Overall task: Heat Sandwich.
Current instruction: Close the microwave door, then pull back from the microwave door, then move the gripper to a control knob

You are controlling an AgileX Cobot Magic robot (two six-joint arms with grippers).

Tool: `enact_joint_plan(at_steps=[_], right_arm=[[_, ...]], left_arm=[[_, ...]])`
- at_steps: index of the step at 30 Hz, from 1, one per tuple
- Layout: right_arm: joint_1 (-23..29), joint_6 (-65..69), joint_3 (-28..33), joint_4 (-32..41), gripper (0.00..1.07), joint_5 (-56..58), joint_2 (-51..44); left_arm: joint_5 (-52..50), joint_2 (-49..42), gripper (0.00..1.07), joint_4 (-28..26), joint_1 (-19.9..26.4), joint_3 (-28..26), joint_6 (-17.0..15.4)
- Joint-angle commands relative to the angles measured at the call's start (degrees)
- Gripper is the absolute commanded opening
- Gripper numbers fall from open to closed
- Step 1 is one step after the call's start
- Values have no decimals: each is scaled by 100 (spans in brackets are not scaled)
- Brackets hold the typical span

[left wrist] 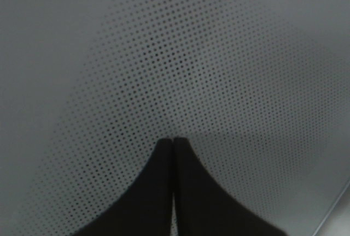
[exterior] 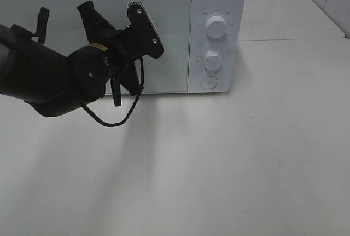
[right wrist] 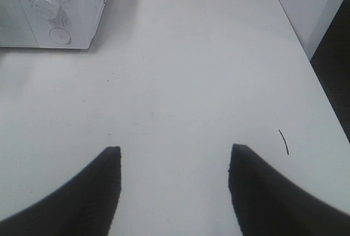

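Observation:
The white microwave [exterior: 216, 6] stands at the back of the table with its door [exterior: 169, 39] closed. My left gripper [exterior: 117, 50] reaches in front of the door. In the left wrist view its fingertips [left wrist: 173, 140] are pressed together, empty, right up against the dotted door glass [left wrist: 191, 55]. My right gripper [right wrist: 175, 159] is open and empty above the bare table; it does not show in the exterior view. The sandwich and its pink plate are out of view.
The microwave's control panel has two round knobs [exterior: 217, 27] [exterior: 213, 59] and a round button [exterior: 208, 82]; a corner of it shows in the right wrist view [right wrist: 54, 11]. The white table [exterior: 219, 165] spreads in front. A short dark mark [right wrist: 283, 141] lies on the tabletop.

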Motion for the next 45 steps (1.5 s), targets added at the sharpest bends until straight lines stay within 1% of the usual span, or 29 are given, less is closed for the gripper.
enact_joint_plan(at_steps=[1,11,13,14,15,18,22,23,24,25,26,27,28,29,31,32,33,35,36,37,38,40,41,43,45], right_arm=[[11,29,6,0,58,-69,-132],[11,29,6,0,58,-69,-132],[11,29,6,0,58,-69,-132],[11,29,6,0,58,-69,-132],[11,29,6,0,58,-69,-132],[11,29,6,0,58,-69,-132],[11,29,6,0,58,-69,-132],[11,29,6,0,58,-69,-132],[11,29,6,0,58,-69,-132],[11,29,6,0,58,-69,-132],[11,29,6,0,58,-69,-132],[11,29,6,0,58,-69,-132],[11,29,6,0,58,-69,-132],[11,29,6,0,58,-69,-132],[11,29,6,0,58,-69,-132],[11,29,6,0,58,-69,-132],[11,29,6,0,58,-69,-132],[11,29,6,0,58,-69,-132],[11,29,6,0,58,-69,-132],[11,29,6,0,58,-69,-132],[11,29,6,0,58,-69,-132],[11,29,6,0,58,-69,-132],[11,29,6,0,58,-69,-132],[11,29,6,0,58,-69,-132],[11,29,6,0,58,-69,-132]], left_arm=[[-957,69,0,-132,269,-327,34],[-917,63,0,-172,223,-327,29],[-905,63,0,-281,178,-327,29],[-905,63,0,-447,92,-327,23],[-905,63,0,-447,92,-327,23],[-894,63,0,-796,-109,-327,23],[-819,34,0,-985,-246,-327,-40],[-556,-40,0,-1140,-315,-327,-246],[-556,-40,0,-1140,-315,-327,-246],[-401,-97,0,-1175,-315,-327,-361],[-178,-172,0,-1226,-315,-327,-516],[252,-355,0,-1358,-315,-327,-785],[252,-355,0,-1358,-315,-327,-785],[384,-435,0,-1432,-315,-327,-911],[699,-676,0,-1627,-315,-327,-1054],[854,-751,0,-1736,-315,-327,-1054],[854,-751,0,-1736,-315,-327,-1054],[1186,-928,0,-2005,-315,-327,-1049],[1639,-1112,0,-2424,-315,-327,-1003],[1902,-1192,0,-2613,-315,-327,-951],[1902,-1192,0,-2613,-315,-327,-951],[2372,-1358,0,-3048,-315,-327,-831],[2819,-1530,0,-3300,-315,-327,-670],[2979,-1593,0,-3358,-315,-327,-636],[3358,-1765,0,-3478,-315,-327,-573]])
